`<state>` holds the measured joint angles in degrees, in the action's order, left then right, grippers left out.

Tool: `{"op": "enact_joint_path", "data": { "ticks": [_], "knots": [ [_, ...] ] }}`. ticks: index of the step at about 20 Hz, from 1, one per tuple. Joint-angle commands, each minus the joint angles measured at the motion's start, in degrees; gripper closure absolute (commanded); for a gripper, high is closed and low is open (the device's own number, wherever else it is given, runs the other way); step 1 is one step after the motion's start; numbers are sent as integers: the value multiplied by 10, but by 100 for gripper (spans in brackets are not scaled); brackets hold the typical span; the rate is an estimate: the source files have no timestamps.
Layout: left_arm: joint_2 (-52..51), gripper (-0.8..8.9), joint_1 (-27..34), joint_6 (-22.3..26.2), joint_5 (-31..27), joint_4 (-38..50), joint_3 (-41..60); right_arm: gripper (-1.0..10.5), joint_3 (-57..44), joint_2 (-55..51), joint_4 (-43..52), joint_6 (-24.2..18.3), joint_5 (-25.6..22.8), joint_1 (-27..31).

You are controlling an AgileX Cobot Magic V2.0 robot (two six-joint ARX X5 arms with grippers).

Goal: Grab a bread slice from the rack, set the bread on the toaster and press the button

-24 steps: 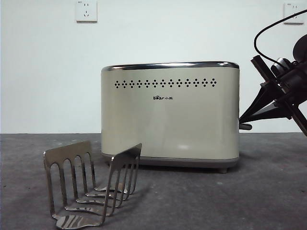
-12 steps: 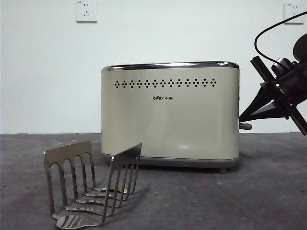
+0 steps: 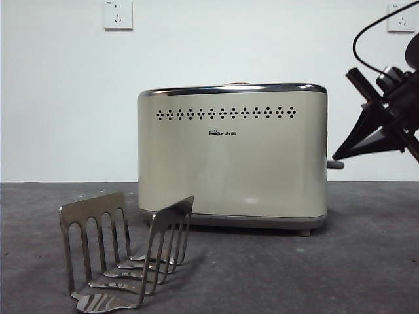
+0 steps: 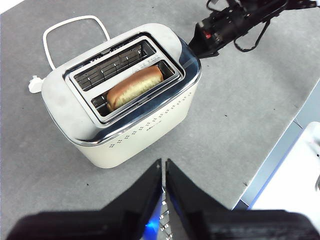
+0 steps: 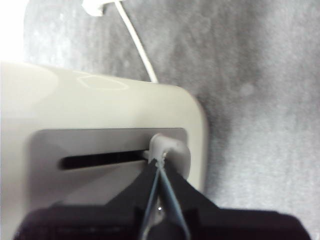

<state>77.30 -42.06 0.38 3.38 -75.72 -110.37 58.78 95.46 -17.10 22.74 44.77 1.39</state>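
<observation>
Rack (image 3: 124,252) stands bare at front left. My left gripper (image 4: 164,172) hangs above it, jaws pressed together, holding nothing. Toaster (image 3: 232,154) at center; bread (image 4: 135,87) sits down in its near slot. At its right end, my right gripper (image 5: 159,165), jaws together, tip touching the button (image 5: 170,150).

Even, bright light fills the front view, where the white wall (image 3: 262,46) is nearly washed out and the rack (image 3: 124,252) throws only a faint shadow on the desk (image 3: 366,261). Glare streaks the toaster (image 4: 120,95) along its chrome rim. The right wrist view is soft and blurred, overexposed at one corner, with the right gripper (image 5: 159,162) a black silhouette.
</observation>
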Motion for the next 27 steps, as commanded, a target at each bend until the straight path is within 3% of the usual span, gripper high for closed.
{"op": "enact_joint_path", "data": {
  "ticks": [1,10,17,21,27],
  "knots": [
    [-3,797,0,-1,0,2,-1,953,-8,-15,-3,2,-7,-2],
    [-3,796,0,-1,0,2,-1,952,-8,-114,-18,17,-6,-2],
    [-18,796,0,-4,2,1,-1,949,9,-291,-49,10,-11,-2],
    [-43,796,0,-9,29,1,-1,950,84,-368,-168,-48,-97,-2],
    [-76,796,0,-9,45,2,-1,949,227,-402,-356,-136,-239,-2]
  ]
}}
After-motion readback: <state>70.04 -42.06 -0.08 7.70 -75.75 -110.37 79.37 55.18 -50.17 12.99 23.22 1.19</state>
